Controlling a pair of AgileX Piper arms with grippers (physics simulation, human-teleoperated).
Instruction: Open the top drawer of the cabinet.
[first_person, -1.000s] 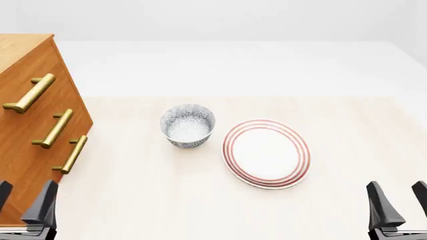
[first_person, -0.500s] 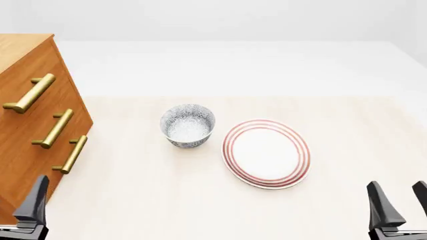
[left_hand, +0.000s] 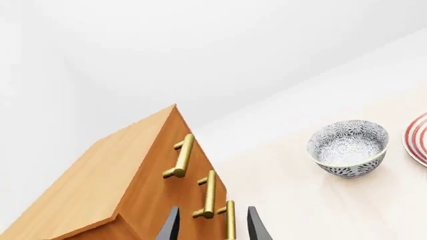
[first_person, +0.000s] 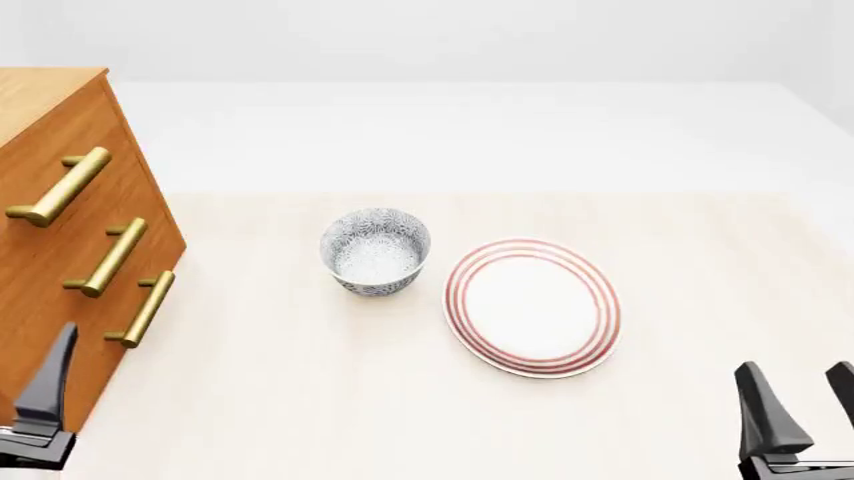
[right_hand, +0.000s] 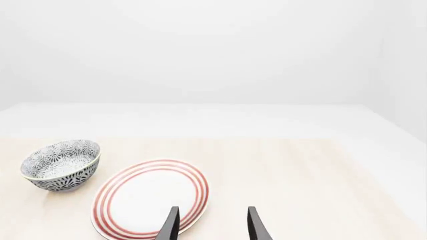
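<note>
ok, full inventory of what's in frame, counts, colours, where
cabinet: 1, orange-brown wood, far left of the table, three stacked drawers, all shut
top drawer: 1, orange-brown, uppermost of the three
bar handles: 3, brass, one per drawer front
bowl: 1, white with dark blue-grey pattern, table centre, just left of the plate
plate: 1, white with red rings, right of the bowl
table: 1, pale wood
left gripper: 1, black, open, near the cabinet's lower front, touching nothing
right gripper: 1, black, open, near right edge, holding nothing
</note>
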